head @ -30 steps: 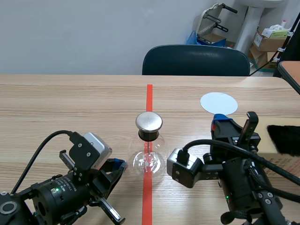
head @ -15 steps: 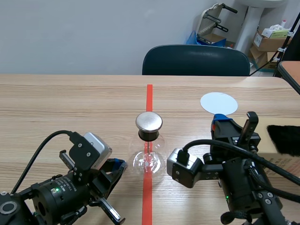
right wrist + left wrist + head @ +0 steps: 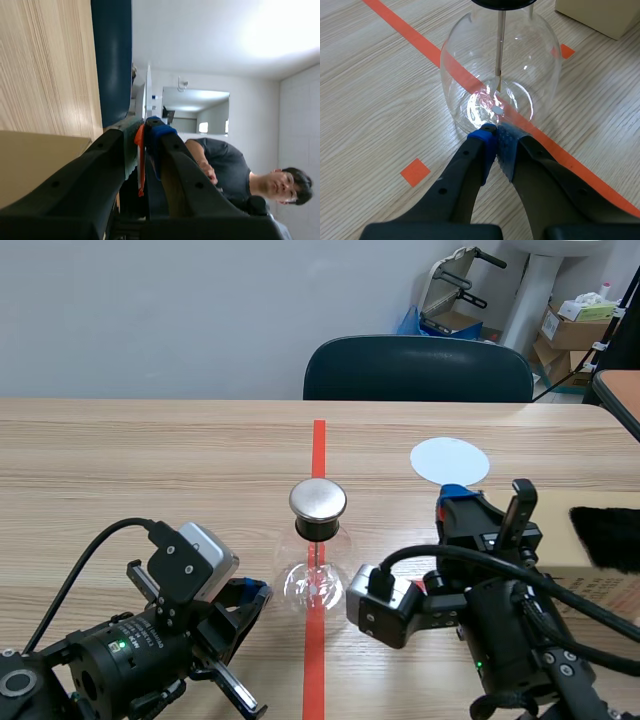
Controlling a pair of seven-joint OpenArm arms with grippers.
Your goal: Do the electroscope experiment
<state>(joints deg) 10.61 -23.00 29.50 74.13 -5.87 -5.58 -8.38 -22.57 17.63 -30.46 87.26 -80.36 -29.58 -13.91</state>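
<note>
We open on the wooden table (image 3: 150, 470), with a dark chair (image 3: 418, 368) tucked in at its far side. At the right edge sits a beige box (image 3: 600, 580), a black furry pad (image 3: 605, 535) on top. Dead centre on the tape line stands the glass electroscope (image 3: 318, 580), topped by its metal cap (image 3: 318, 500). The left gripper (image 3: 495, 137) lies low beside it, jaws pressed together, tips touching the foot of the glass. The right gripper (image 3: 145, 122) is clamped on the white disc (image 3: 450, 460), right of the electroscope and apart from its cap.
</note>
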